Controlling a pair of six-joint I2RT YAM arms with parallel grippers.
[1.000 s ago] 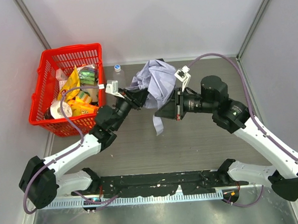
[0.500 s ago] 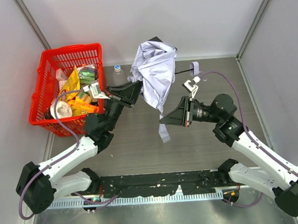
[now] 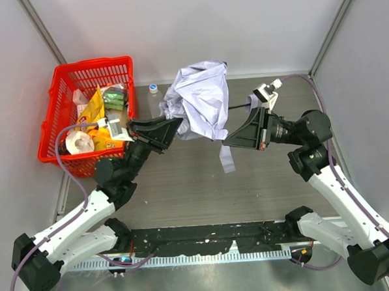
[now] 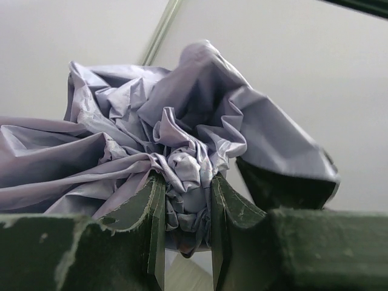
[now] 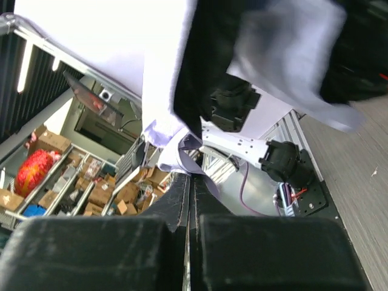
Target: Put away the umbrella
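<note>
The umbrella (image 3: 199,103) is held in the air; its cloth is pinched in the partly closed left claw (image 4: 185,194); a loose strip seems squeezed in the shut right claw (image 3: 228,142); its black stick (image 3: 239,106) is pointed right.

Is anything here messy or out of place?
Yes: the umbrella is a crumpled bundle held up between the two pincers, not neatly folded. The left pincer pinches a wad of its cloth, and a loose strap dangles below the right pincer.
</note>
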